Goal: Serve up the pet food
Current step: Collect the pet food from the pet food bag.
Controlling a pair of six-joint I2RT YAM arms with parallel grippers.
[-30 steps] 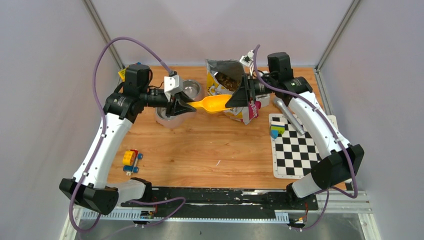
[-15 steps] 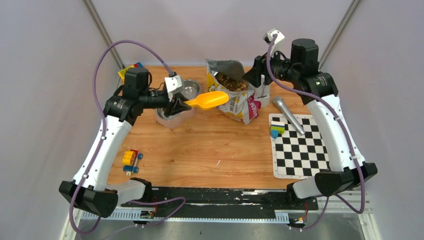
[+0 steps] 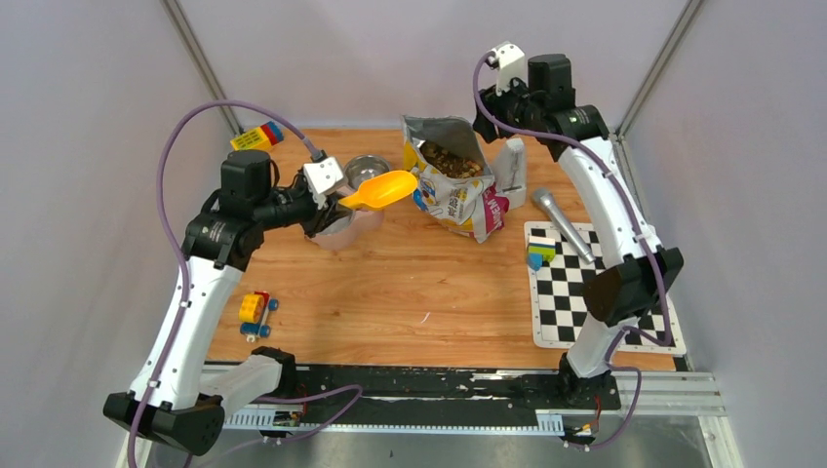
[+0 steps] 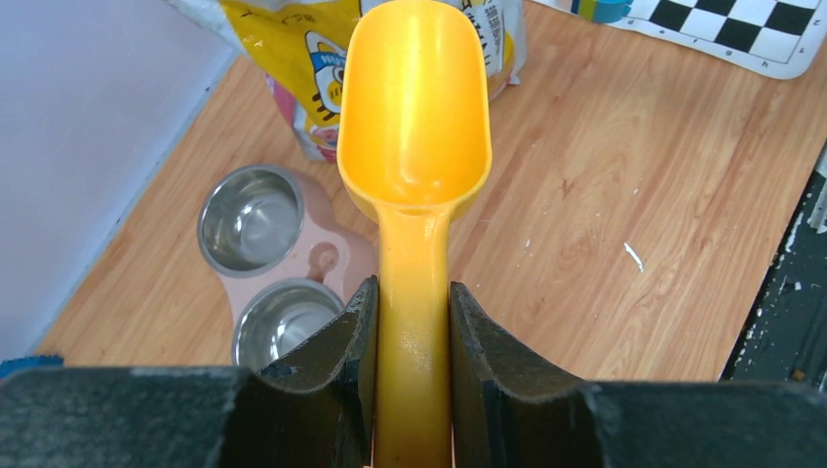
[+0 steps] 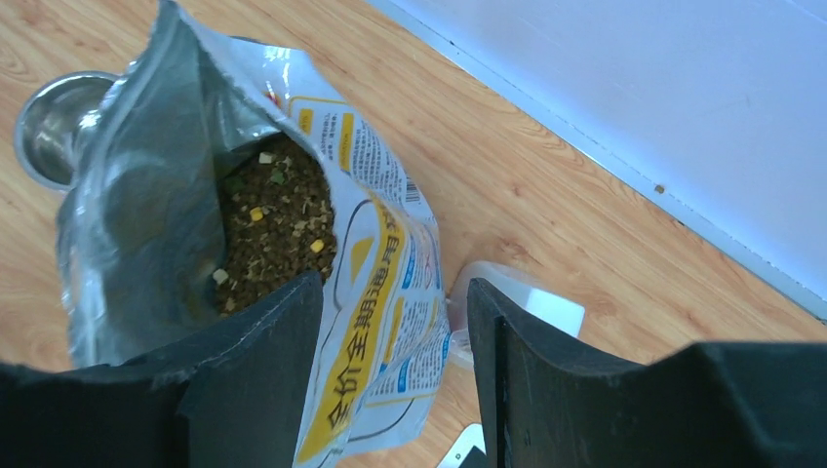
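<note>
— Entry: pet food (image 5: 278, 229). Where is it found?
— Inside the opened bag (image 3: 458, 195), stood midway along the far edge of the table (image 3: 390, 283).
— Tools?
— The left tool (image 4: 414, 327) is clamped on the handle of the yellow scoop (image 4: 414, 136). The right tool (image 5: 395, 292) is held above the bag, jaws parted, nothing gripped.

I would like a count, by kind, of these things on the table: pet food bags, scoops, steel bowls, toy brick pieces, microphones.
Pet food bags: 1
Scoops: 1
Steel bowls: 2
Toy brick pieces: 3
Microphones: 1
Total: 8
</note>
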